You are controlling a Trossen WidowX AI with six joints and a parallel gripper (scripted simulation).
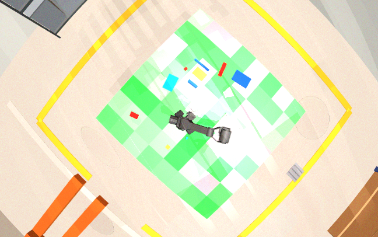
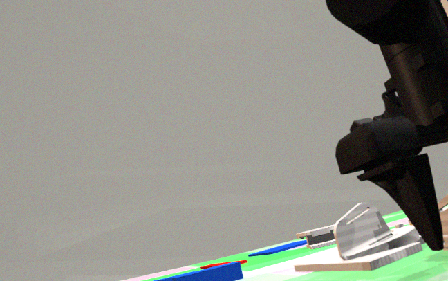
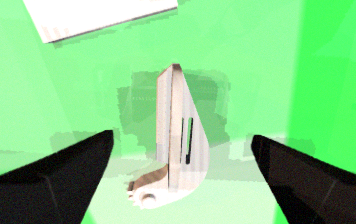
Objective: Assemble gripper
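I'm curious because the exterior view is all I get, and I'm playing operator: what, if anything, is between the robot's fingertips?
Observer: In the wrist view, a pale slotted part lies between the tips of the open gripper, with a gap on both sides.
Operator: I only see one finger clearly. Which end of that part has the teeth?
Observer: The end at the bottom of the wrist view, beside a small round boss.
Operator: And is anything colourful out of my sight?
Observer: Yes, the top view shows a yellow square between two blue bars.
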